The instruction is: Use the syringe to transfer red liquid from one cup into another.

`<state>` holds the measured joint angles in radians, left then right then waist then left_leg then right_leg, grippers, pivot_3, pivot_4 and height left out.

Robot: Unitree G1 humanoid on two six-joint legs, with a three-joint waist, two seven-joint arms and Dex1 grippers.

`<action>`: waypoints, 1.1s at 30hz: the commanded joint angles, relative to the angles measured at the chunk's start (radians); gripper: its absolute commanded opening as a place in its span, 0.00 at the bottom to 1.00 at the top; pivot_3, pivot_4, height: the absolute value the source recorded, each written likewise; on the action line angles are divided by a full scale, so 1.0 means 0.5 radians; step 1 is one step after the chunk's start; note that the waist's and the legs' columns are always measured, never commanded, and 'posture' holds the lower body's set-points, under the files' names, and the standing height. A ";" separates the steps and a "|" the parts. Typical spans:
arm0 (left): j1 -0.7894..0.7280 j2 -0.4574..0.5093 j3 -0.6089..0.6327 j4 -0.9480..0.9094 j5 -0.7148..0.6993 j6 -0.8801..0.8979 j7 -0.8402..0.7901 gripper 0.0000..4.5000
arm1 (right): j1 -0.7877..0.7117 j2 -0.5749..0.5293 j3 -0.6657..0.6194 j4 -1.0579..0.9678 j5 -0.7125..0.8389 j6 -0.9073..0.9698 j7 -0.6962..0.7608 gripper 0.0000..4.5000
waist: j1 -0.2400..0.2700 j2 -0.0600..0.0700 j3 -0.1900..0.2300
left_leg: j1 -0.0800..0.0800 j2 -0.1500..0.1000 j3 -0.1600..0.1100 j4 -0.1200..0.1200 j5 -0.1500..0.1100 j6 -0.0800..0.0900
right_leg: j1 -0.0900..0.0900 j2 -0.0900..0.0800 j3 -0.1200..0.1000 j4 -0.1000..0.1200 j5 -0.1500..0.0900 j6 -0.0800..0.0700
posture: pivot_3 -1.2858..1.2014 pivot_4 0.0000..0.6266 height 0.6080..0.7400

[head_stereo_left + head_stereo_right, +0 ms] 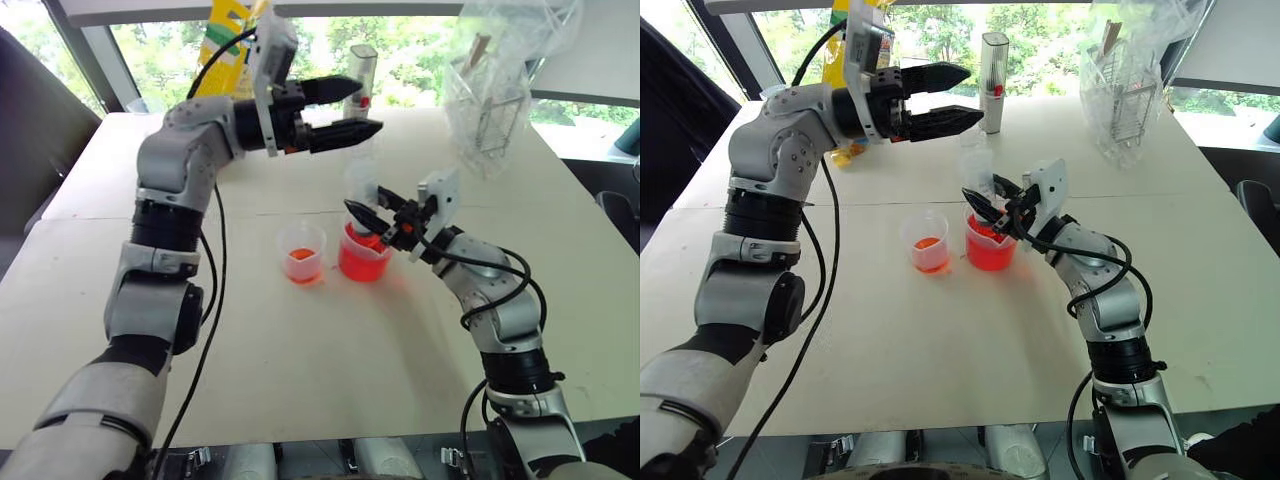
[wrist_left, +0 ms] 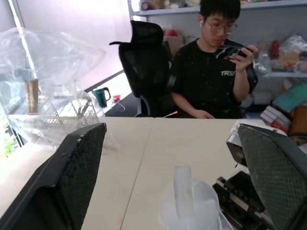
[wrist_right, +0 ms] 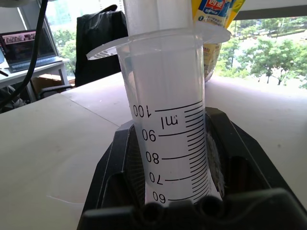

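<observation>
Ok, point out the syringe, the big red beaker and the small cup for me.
syringe [image 3: 168,120]: right wrist view, on its marked barrel.
big red beaker [image 1: 363,262]: left eye view, on its red-filled wall.
small cup [image 1: 302,262]: left eye view, on its orange-red bottom.

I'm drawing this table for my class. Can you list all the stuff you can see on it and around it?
syringe: 1, clear, upright over the beaker, held by the right gripper
beaker: 1, clear with red liquid, table middle
small cup: 1, clear, orange-red bottom, beside the beaker
plastic bag with rack: 1, clear, far side of the table
grey tube: 1, far edge
table: 1, cream
person: 1, black shirt, seated
left gripper: black, open, above the syringe
right gripper: black, shut on the syringe
</observation>
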<state>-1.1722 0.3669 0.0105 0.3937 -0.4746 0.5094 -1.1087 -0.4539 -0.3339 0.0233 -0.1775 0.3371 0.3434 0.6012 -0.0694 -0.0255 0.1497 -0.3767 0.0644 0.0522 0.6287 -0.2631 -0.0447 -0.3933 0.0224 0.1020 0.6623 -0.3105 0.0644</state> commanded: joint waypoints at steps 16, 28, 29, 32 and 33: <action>0.312 0.710 0.358 -0.369 -0.118 0.251 0.100 0.95 | -0.505 0.174 0.090 -0.217 0.299 0.196 0.064 0.30 | 0.000 0.000 0.000 | 0.002 0.003 0.000 -0.001 0.000 0.000 | 0.000 -0.002 -0.001 0.003 0.000 -0.001 | 0.52 0.24 1.00; 0.327 0.818 0.540 -0.596 -0.358 0.525 0.236 0.95 | -0.426 0.409 0.314 0.346 0.044 -0.249 0.220 0.30 | 0.001 -0.001 0.000 | 0.000 0.003 0.000 0.000 0.000 0.000 | -0.001 -0.004 -0.002 0.003 0.000 -0.001 | 0.52 0.24 1.00; 0.306 0.809 0.556 -0.604 -0.396 0.560 0.257 0.95 | -0.422 0.409 0.314 0.367 0.032 -0.267 0.227 0.30 | 0.000 -0.001 0.000 | 0.000 0.004 0.000 0.000 0.000 0.000 | -0.001 -0.004 -0.002 0.003 0.000 -0.001 | 0.52 0.24 1.00; 0.269 0.791 0.571 -0.620 -0.478 0.630 0.299 0.95 | -0.416 0.411 0.315 0.404 0.011 -0.299 0.243 0.30 | 0.000 -0.001 0.000 | 0.000 0.004 -0.001 0.000 0.000 0.000 | -0.001 -0.003 -0.003 0.004 0.000 -0.001 | 0.52 0.24 1.00; 0.245 0.759 0.566 -0.629 -0.520 0.671 0.324 0.95 | -0.401 0.406 0.320 0.411 -0.002 -0.310 0.249 0.30 | 0.000 -0.001 0.000 | 0.001 0.004 -0.001 0.001 0.000 0.000 | -0.001 -0.003 -0.003 0.004 0.000 -0.001 | 0.52 0.24 1.00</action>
<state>-1.0085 0.7540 0.2621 0.1138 -0.6911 0.8254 -0.9621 -0.6545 -0.1380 0.1883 0.0381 0.3377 0.2175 0.7178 -0.0696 -0.0261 0.1497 -0.3760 0.0661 0.0514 0.6289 -0.2630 -0.0449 -0.3935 0.0209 0.1006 0.6644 -0.3105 0.0641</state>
